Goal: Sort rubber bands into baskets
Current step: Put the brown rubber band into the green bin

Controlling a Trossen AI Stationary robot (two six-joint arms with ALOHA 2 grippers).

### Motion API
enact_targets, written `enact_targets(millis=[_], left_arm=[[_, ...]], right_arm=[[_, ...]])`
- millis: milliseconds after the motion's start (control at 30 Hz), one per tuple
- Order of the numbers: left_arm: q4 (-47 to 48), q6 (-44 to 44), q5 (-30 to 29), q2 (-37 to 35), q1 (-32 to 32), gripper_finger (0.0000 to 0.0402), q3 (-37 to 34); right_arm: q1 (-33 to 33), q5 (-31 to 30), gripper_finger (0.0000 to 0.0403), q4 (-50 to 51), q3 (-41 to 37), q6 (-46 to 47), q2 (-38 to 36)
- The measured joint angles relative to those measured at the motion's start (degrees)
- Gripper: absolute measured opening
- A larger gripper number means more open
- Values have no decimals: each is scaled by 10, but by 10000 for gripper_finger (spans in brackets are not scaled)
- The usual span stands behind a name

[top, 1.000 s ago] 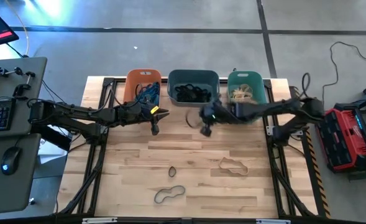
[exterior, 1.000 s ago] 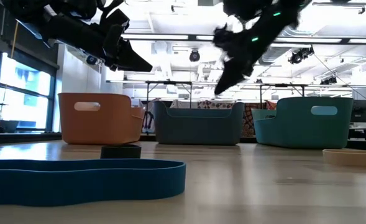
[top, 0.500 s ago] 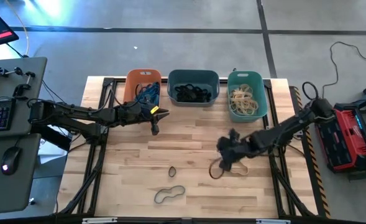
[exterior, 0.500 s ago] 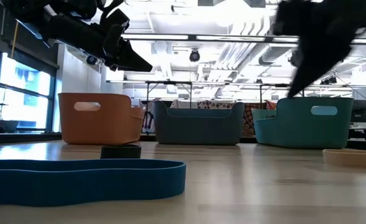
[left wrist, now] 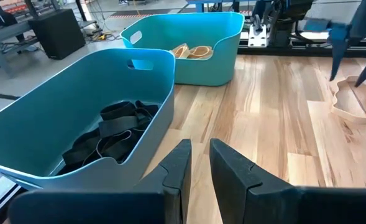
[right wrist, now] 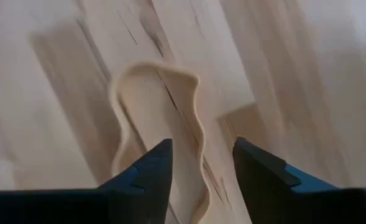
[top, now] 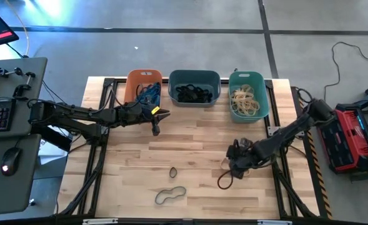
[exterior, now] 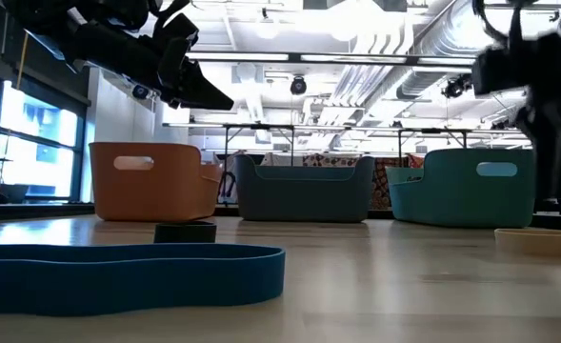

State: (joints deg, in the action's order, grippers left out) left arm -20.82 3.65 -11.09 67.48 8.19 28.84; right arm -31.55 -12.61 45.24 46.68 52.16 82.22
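Note:
Three baskets stand along the far edge: orange with blue bands, slate with black bands, teal with tan ones. Loose on the table lie a black rubber band, a blue one and a tan one. My right gripper hangs open just above the tan band, pointing steeply down, with a stretch of the band's edge below the gap between its fingers. My left gripper hovers in front of the orange basket, a narrow gap between its fingers, holding nothing.
Bare wood lies between the baskets and the loose bands. In the low view the blue band lies nearest, the black one behind it. A dark loop shows beside the right gripper. A keyboard desk stands left of the table.
My right gripper has swung from in front of the slate basket toward the table's near right, sinking and tipping to point steeply down over the tan band. The loose bands on the table have not moved.

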Motion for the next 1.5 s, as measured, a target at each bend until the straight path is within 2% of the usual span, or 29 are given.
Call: enact_targets(millis=[333,433,567,600,700,833,1000,1133,1233,1300,1367,1500], left_arm=[[0,7,0,0,0,48,0],[0,7,0,0,0,48,0],[0,7,0,0,0,48,0],[0,7,0,0,0,48,0],[0,6,0,0,0,48,0],[0,6,0,0,0,48,0],[0,6,0,0,0,48,0],[0,12,0,0,0,48,0],[0,14,0,0,0,48,0],[1,14,0,0,0,48,0],[2,11,0,0,0,48,0],[5,11,0,0,0,48,0]], right_arm=[[4,43,155,-73,-63,3,19],[6,46,119,-71,-68,3,19],[17,63,22,-69,-76,-4,19],[19,63,13,-69,-77,-10,19],[31,63,17,-59,-70,-30,19],[52,5,3,-1,-19,-69,9],[90,-92,1,126,78,-111,-5],[138,-170,0,227,151,-128,-14],[184,-206,0,264,189,-152,-27],[212,-176,1,252,196,-190,-39],[231,-111,3,225,192,-227,-47],[224,-26,22,176,149,-255,-44]])
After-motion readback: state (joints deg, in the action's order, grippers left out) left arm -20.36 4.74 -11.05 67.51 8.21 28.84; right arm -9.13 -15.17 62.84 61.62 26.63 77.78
